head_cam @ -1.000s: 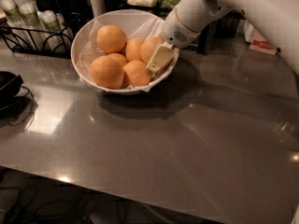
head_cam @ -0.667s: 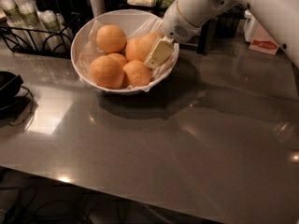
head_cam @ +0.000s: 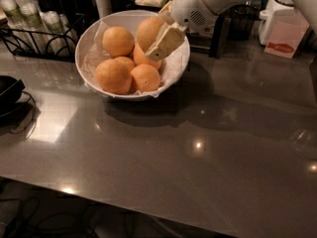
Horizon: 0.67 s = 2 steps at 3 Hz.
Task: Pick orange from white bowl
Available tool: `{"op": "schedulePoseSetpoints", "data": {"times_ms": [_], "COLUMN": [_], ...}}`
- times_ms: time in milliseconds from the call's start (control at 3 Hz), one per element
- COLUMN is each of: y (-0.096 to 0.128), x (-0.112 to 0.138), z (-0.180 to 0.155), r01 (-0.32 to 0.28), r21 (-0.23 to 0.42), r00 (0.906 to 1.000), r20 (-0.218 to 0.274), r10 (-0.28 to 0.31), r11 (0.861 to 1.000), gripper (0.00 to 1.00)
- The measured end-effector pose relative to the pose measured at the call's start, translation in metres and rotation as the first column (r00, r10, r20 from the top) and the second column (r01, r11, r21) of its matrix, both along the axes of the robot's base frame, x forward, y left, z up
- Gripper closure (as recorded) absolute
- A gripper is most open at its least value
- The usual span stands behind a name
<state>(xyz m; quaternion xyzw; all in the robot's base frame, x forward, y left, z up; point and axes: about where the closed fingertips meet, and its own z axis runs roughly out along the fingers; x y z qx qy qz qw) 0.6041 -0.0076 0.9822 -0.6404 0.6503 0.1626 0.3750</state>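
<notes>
The white bowl (head_cam: 94,58), lined with crinkled white paper, stands at the back of the grey counter and holds several pale oranges. My gripper (head_cam: 155,33) reaches in from the upper right over the bowl's right side and is shut on the orange (head_cam: 147,31). It holds that fruit a little above the others. One cream finger (head_cam: 166,42) lies across the orange's right front; the other is mostly hidden behind it. Other oranges lie at the bowl's back left (head_cam: 118,41), front left (head_cam: 113,76) and front right (head_cam: 146,78).
A black wire rack (head_cam: 29,36) with bottles stands at the back left. A black object (head_cam: 7,90) with a cable lies at the left edge. A white packet with a red label (head_cam: 282,39) and a dark stand (head_cam: 219,31) are at the back right.
The gripper has risen toward the bowl's back rim, and the orange between its fingers has come up off the pile with it. The other oranges stay in the bowl.
</notes>
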Motion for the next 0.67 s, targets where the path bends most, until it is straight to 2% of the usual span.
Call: {"op": "schedulePoseSetpoints", "data": {"times_ms": [333, 667], "y": [0.001, 0.0017], "x": [-0.0191, -0.02], "z": [0.0143, 0.0152], "r01": [-0.049, -0.051], "r21": [0.069, 0.074], "r00": [0.9988, 0.9987], "r20": [0.003, 0.001], "r10": [0.049, 0.051], "r11": [0.996, 0.996], "gripper": [1.0, 1.0]}}
